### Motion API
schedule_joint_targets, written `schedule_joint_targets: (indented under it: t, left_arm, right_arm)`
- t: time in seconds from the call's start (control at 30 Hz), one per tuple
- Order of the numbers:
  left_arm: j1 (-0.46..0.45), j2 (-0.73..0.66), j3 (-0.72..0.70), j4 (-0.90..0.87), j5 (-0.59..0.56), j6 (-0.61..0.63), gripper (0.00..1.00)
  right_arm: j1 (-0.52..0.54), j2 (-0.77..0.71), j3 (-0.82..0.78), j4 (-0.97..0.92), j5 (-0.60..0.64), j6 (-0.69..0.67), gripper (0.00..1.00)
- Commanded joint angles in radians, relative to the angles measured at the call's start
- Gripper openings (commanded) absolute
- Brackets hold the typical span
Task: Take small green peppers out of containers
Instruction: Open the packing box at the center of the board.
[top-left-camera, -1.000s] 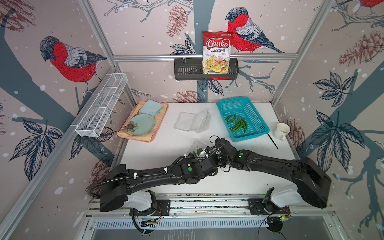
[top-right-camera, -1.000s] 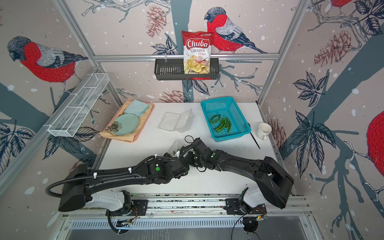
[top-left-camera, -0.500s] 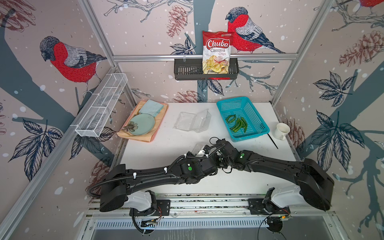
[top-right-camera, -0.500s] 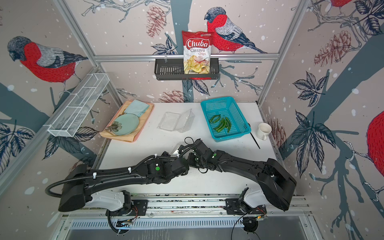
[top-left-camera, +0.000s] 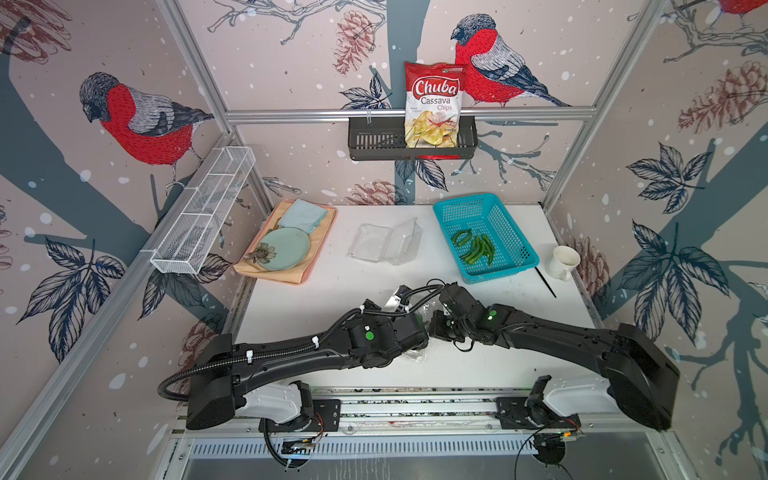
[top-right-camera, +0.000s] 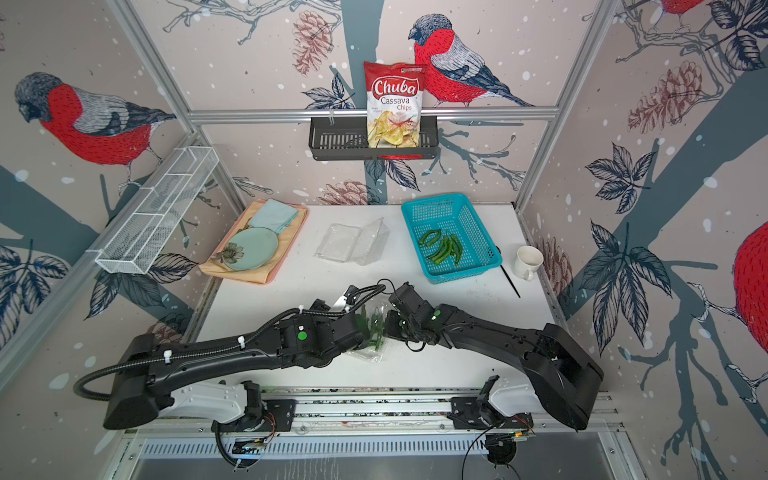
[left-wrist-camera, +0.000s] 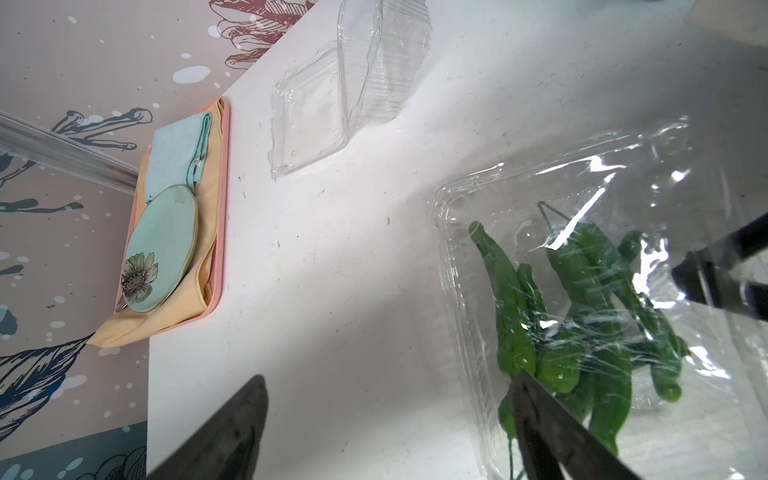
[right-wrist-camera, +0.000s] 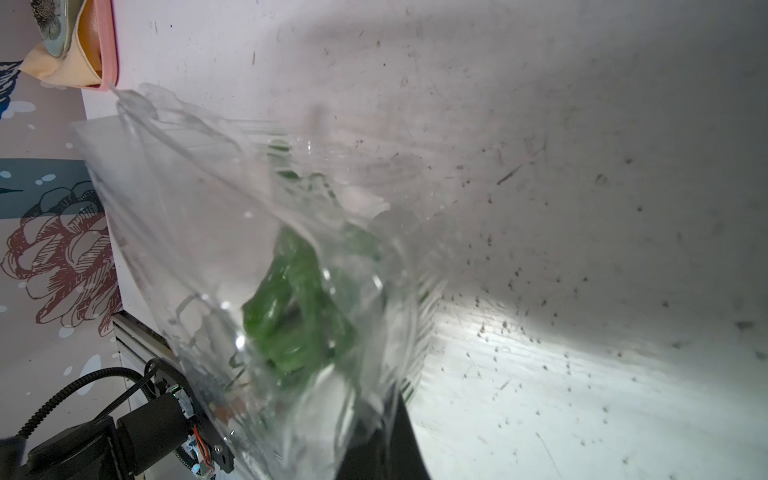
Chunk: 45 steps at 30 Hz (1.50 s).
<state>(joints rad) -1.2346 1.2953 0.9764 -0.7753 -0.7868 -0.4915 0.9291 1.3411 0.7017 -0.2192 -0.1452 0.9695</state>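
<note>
Green glossy peppers (left-wrist-camera: 509, 316) inside clear clamshell (left-wrist-camera: 446, 257)

Both arms stretched low and inward, wrists almost touching. The left arm (top-left-camera: 291, 361) held its jaws wide apart; the right arm (top-left-camera: 548, 332) had its jaws pinched shut.

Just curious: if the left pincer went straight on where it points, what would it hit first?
Probably the clear container holding green peppers: one finger of the open left pincer overlaps it. The other faces bare table; depth is unclear.
</note>
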Motion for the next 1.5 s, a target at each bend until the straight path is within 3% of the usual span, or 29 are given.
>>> schedule_joint_targets:
  t: [0.0, 0.1, 0.17, 0.23, 0.3, 0.43, 0.57, 1.03, 1.47]
  left_arm:
    - [0.000, -0.010, 0.016, -0.044, -0.023, -0.038, 0.88]
    - [0.001, -0.022, 0.056, -0.035, 0.027, -0.022, 0.92]
    - [0.000, -0.035, 0.057, 0.040, 0.152, 0.031, 0.97]
    - [0.000, -0.044, 0.044, 0.141, 0.336, 0.089, 0.98]
    - [-0.001, -0.041, 0.027, 0.217, 0.444, 0.088, 0.98]
    - [-0.001, 0.008, 0.002, 0.269, 0.516, 0.087, 0.98]
    - [0.000, 0.047, -0.011, 0.286, 0.506, 0.105, 0.98]
    - [-0.002, 0.133, 0.016, 0.157, 0.088, 0.042, 0.90]
    - [-0.001, 0.122, -0.007, 0.105, 0.066, 0.026, 0.88]
  right_arm:
    - [0.000, -0.005, 0.008, -0.012, 0.022, 0.004, 0.00]
    - [-0.001, -0.014, 0.006, -0.007, 0.017, 0.010, 0.00]
    - [-0.003, -0.020, 0.003, 0.011, 0.004, 0.020, 0.00]
    - [-0.007, -0.015, 0.001, 0.032, -0.023, 0.029, 0.00]
    - [-0.008, -0.007, 0.004, 0.047, -0.040, 0.036, 0.00]
    - [-0.008, 0.005, 0.016, 0.065, -0.063, 0.056, 0.00]
    - [-0.007, 0.003, 0.021, 0.085, -0.080, 0.076, 0.00]
    - [0.010, 0.009, 0.047, 0.002, -0.083, 0.031, 0.00]
    - [0.011, 0.027, 0.047, -0.010, -0.063, 0.021, 0.00]
